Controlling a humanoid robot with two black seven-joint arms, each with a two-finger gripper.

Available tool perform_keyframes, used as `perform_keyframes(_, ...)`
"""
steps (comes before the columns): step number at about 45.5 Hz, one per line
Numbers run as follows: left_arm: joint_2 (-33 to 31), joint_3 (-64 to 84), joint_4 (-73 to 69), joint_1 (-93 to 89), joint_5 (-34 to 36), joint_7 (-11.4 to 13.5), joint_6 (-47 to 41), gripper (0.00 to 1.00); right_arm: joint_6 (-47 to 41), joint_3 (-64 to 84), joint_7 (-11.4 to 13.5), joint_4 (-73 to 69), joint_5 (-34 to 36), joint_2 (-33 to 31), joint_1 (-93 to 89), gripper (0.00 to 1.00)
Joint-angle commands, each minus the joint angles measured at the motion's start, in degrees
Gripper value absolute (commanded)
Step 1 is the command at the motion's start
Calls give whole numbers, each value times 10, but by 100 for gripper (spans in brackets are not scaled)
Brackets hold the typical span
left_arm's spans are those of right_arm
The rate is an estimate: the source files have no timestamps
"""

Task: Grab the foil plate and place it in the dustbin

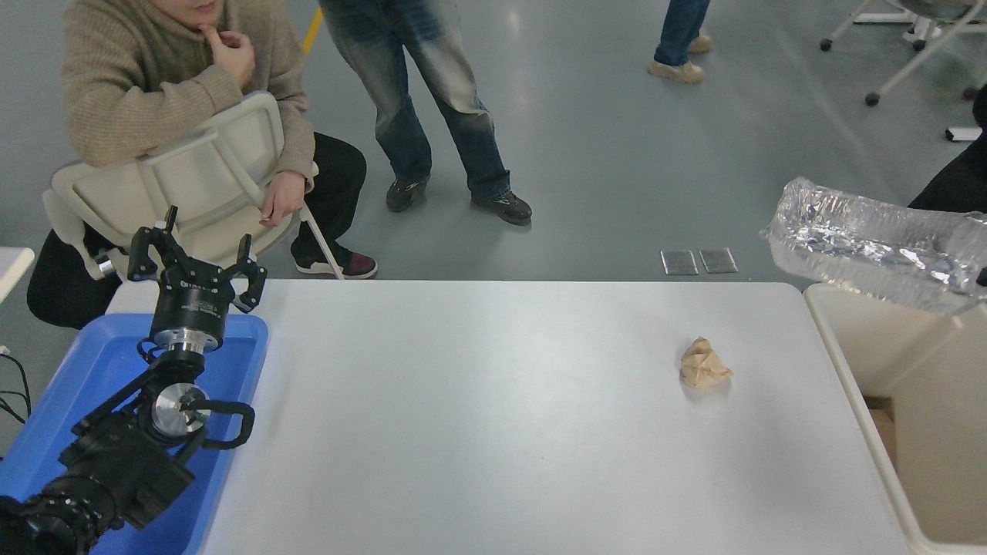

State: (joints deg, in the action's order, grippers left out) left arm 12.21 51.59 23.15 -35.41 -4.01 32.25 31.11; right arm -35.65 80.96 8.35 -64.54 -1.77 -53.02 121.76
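The foil plate point(875, 245), shiny crinkled silver, hangs tilted in the air at the right edge of the picture, over the far end of the cream-white dustbin point(917, 370). Its right end runs out of the picture. The right gripper is past the right edge; only a dark sliver shows under the plate's end there. The left gripper point(199, 262) is open and empty, parked over the blue tray at the lower left.
A small crumpled tan paper ball point(705, 364) lies on the white table point(478, 416), right of the middle. A flat blue tray point(85, 370) sits under the left arm. A seated person point(154, 85) and a standing person point(432, 100) are at the far side.
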Motion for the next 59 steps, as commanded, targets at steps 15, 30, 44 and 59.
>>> perform_keyframes(15,0,0,0,0,0,0,0,99,148,-236,0,171,12,-61,-394,0)
perform_keyframes(30,0,1,1,0,0,0,0,99,191,-423,0,347,57,21,-648,0)
perform_keyframes(44,0,1,1,0,0,0,0,99,239,-541,0,535,64,142,-821,0)
perform_keyframes(59,0,1,1,0,0,0,0,99,304,-551,4,595,64,207,-866,0)
